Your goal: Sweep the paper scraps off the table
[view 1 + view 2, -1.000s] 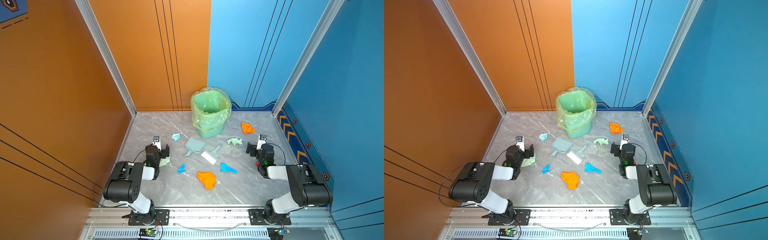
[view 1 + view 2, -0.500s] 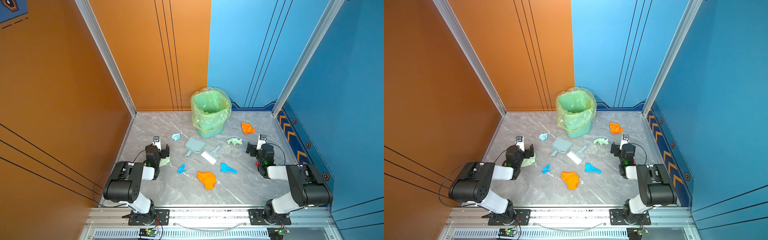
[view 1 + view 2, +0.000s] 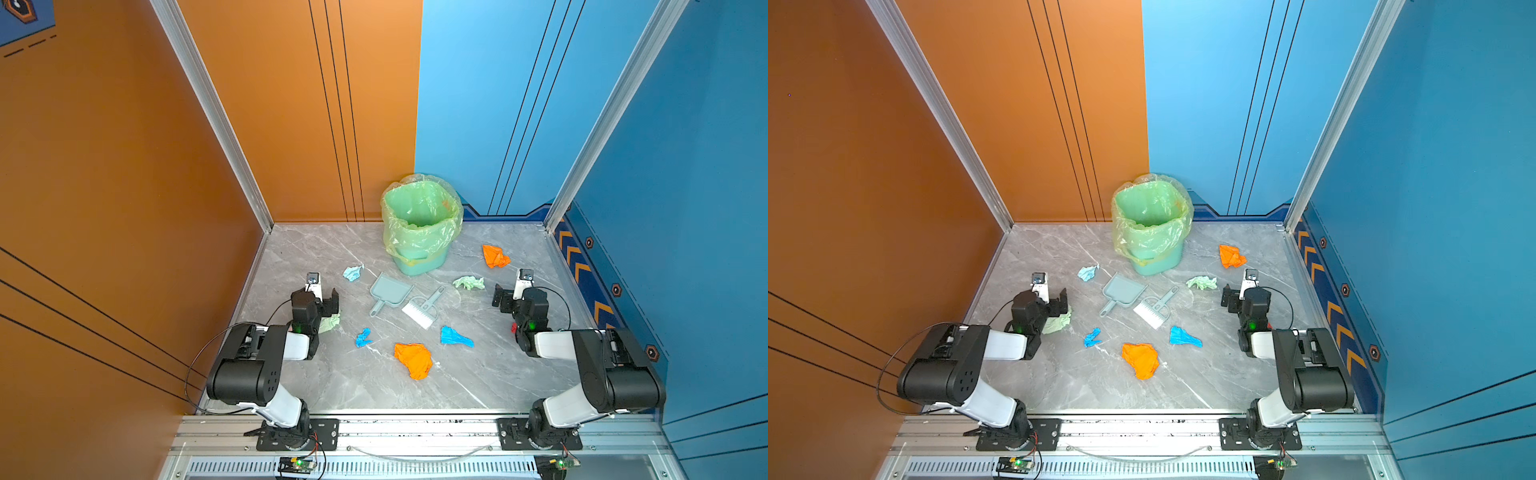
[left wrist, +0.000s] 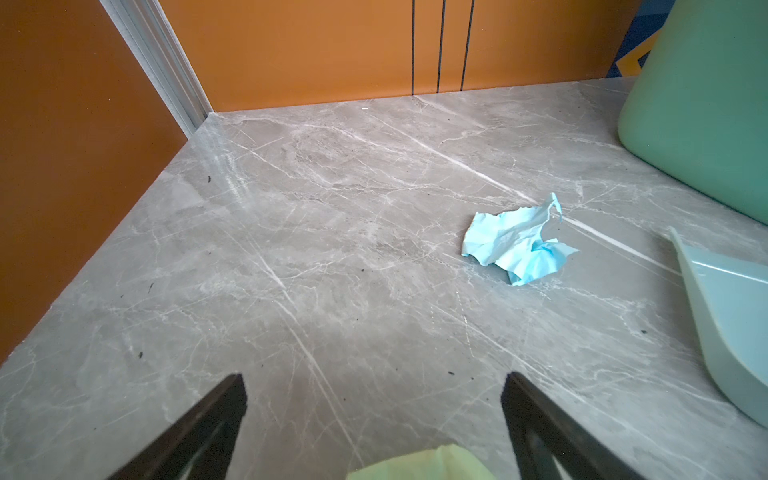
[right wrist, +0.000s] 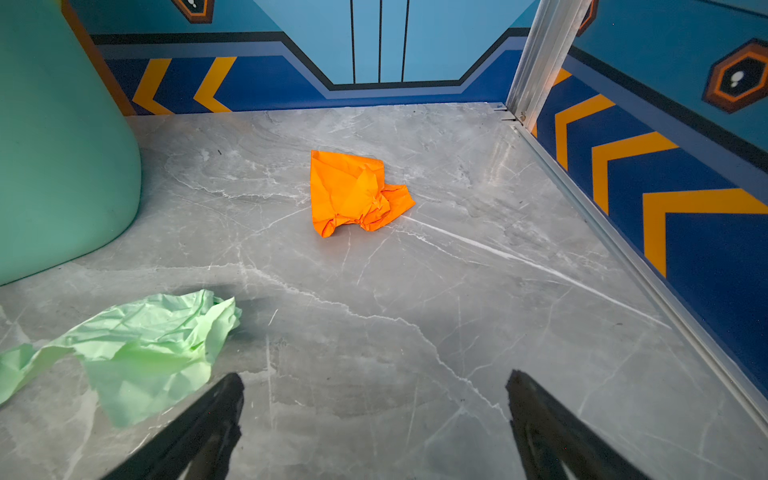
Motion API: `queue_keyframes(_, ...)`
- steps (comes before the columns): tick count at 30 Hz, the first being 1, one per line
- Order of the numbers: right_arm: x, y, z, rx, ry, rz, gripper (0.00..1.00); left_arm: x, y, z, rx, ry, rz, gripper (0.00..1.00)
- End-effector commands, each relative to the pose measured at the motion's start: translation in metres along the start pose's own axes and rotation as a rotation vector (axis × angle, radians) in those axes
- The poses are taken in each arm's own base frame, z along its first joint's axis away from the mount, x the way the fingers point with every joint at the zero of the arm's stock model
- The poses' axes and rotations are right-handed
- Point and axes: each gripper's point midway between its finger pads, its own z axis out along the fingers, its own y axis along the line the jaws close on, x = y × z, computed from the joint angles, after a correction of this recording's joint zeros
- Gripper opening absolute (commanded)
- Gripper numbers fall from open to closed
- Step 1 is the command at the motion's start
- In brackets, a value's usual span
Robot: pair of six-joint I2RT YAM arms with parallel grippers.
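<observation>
- The largest orange wad (image 3: pixel 413 359) lay near the front middle of the table (image 3: pixel 316 382). A bright blue wad (image 3: pixel 456 336) sat just behind it to the right, and a smaller blue scrap (image 3: pixel 363 337) just behind it to the left.
- A second orange wad (image 5: pixel 353 193) sat alone near the far right corner, to the right of the bin (image 3: pixel 419 232).
- A pale green wad (image 5: pixel 137 340) lay on the marble just beside the right gripper (image 5: pixel 375 378), on its inner side.
- A light blue wad (image 4: pixel 519 245) lay ahead of the left gripper (image 4: pixel 374 382), near the dustpan (image 3: pixel 388 293).
- Another pale green wad (image 3: pixel 331 323) lay beneath the left gripper and was mostly hidden by it.
- A small red bit (image 3: pixel 514 328) showed beside the right arm's wrist, too hidden to describe.
- The left gripper sat low over the table with its jaws spread wide, closed on nothing.
- The right gripper's jaws were equally wide and held nothing.
- The dustpan and the white-bristled brush (image 3: pixel 420 311) lay just beside each other mid-table, apart from both grippers.
- The lined bin stood upright at the back.
</observation>
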Motion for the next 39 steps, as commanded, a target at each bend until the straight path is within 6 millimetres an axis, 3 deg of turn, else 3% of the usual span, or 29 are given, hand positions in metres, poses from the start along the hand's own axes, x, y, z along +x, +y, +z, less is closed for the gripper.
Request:
queue_keyframes(1,-0.0039,-0.0003,-0.0004,0.007,-0.021,-0.003,1.0,-0.0104,0.0029,0.0005,-0.01,-0.024,-0.008,0.98)
queue_keyframes(39,-0.0027,-0.0014,0.0006,-0.013,-0.014,0.015,1.0,-0.0097,0.0029,0.0009,-0.008,-0.021,-0.01,0.98)
